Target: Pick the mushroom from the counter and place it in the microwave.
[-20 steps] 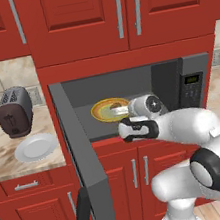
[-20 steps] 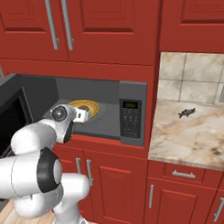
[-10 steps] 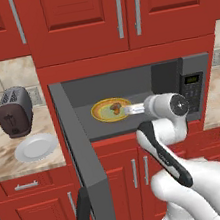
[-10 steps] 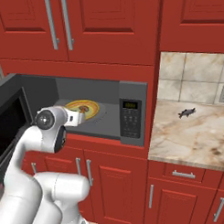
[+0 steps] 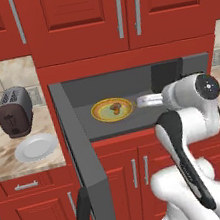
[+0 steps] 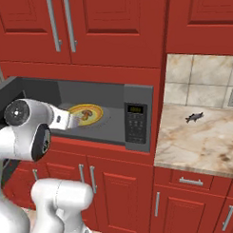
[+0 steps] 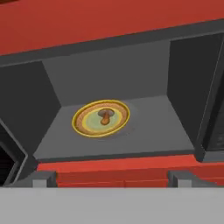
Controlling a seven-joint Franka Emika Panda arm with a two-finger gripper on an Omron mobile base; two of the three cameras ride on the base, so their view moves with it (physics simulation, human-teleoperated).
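The mushroom (image 7: 105,116) is small and brown-orange and lies in the middle of a yellow-rimmed plate (image 7: 81,124) on the floor of the microwave (image 7: 144,127). The microwave door (image 5: 85,162) hangs wide open to the left. My gripper (image 7: 112,179) is open and empty, just outside the front of the cavity, with its fingertips (image 7: 43,178) level with the cabinet edge below. From the left base view the gripper (image 5: 145,100) sits just right of the plate (image 5: 100,114), apart from the mushroom (image 5: 114,107). The right base view shows the gripper (image 6: 71,121) left of the mushroom (image 6: 88,112).
On the left counter (image 5: 4,162) stand a dark toaster (image 5: 13,112) and a white plate (image 5: 36,147). The microwave's control panel (image 6: 136,123) faces front. A small dark fish-like item (image 6: 194,117) lies on the right counter (image 6: 205,148). Red cabinets run above and below.
The hand has pulled back out of the microwave and away from the plate, jaws staying open. The mushroom stays on the plate.
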